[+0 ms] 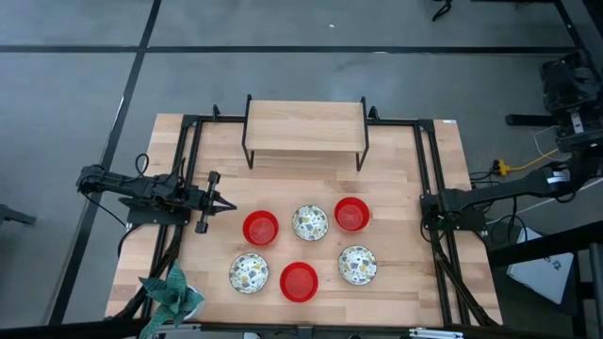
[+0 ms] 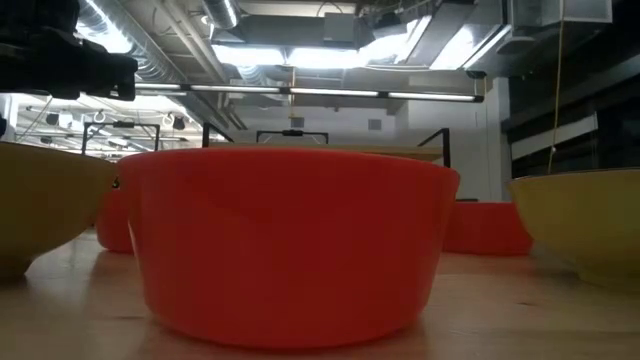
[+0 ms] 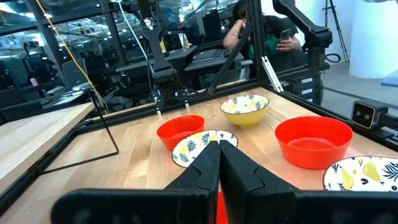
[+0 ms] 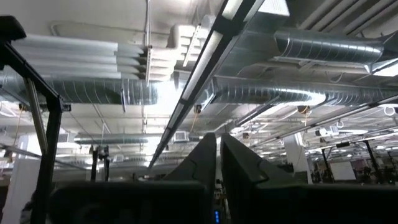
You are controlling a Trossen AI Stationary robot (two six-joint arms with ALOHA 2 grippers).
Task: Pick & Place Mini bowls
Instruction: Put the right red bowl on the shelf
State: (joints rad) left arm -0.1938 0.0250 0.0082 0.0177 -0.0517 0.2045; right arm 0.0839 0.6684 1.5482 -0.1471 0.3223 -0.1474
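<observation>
Six mini bowls (image 1: 300, 251) sit grouped; left gripper (image 1: 226, 203), at their nine o'clock, and moving right gripper (image 4: 217, 155) are pressed together, empty.

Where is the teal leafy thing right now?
In the high view, the teal leafy thing sits at the table's near left corner, left of the nearest patterned bowl.

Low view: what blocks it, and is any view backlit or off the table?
Low view: a red bowl fills the frame, with bright ceiling lights behind it. Right wrist view: aimed at ceiling ducts and strip lights, no table visible. High view: evenly lit.
</observation>
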